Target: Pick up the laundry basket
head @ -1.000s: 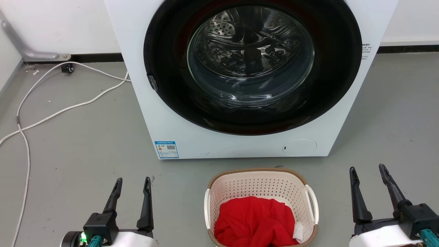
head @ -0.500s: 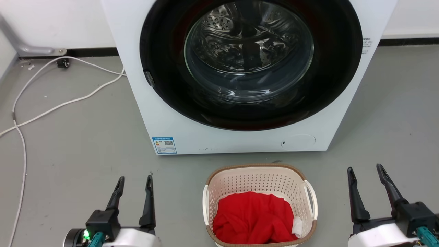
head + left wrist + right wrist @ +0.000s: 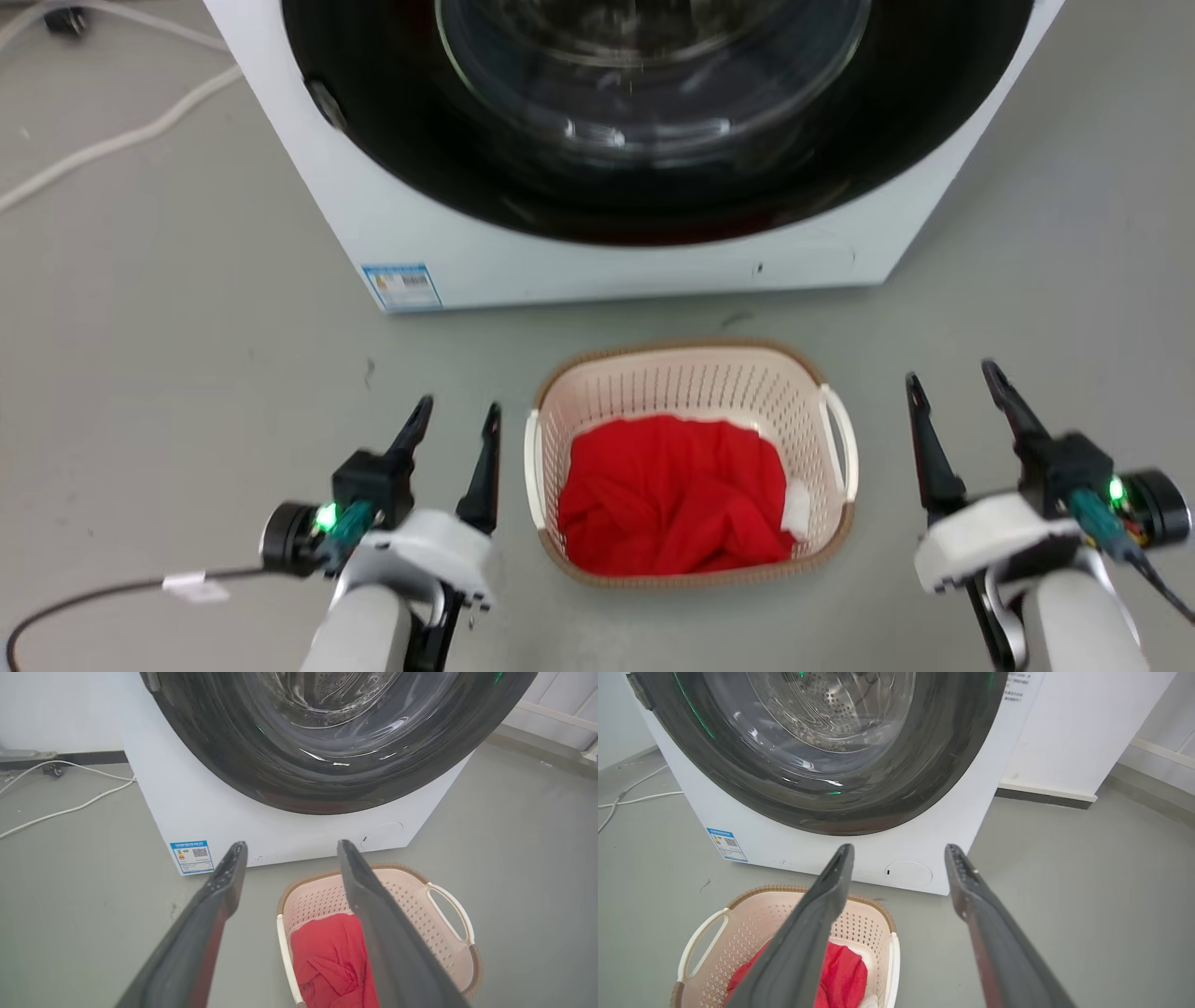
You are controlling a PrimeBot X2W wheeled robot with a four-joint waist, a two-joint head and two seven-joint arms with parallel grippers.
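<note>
Grey floor point(image 3: 187, 373), white washing machine point(image 3: 560, 269) standing on it, laundry basket point(image 3: 691, 381) just in front, white cables point(image 3: 121, 140) at left

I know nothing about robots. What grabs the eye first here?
The bright red cloth heaped in the cream laundry basket on the grey floor comes first. Behind it looms a white washing machine with a big dark round door. The open left tool and right tool flank the basket, touching nothing.
</note>
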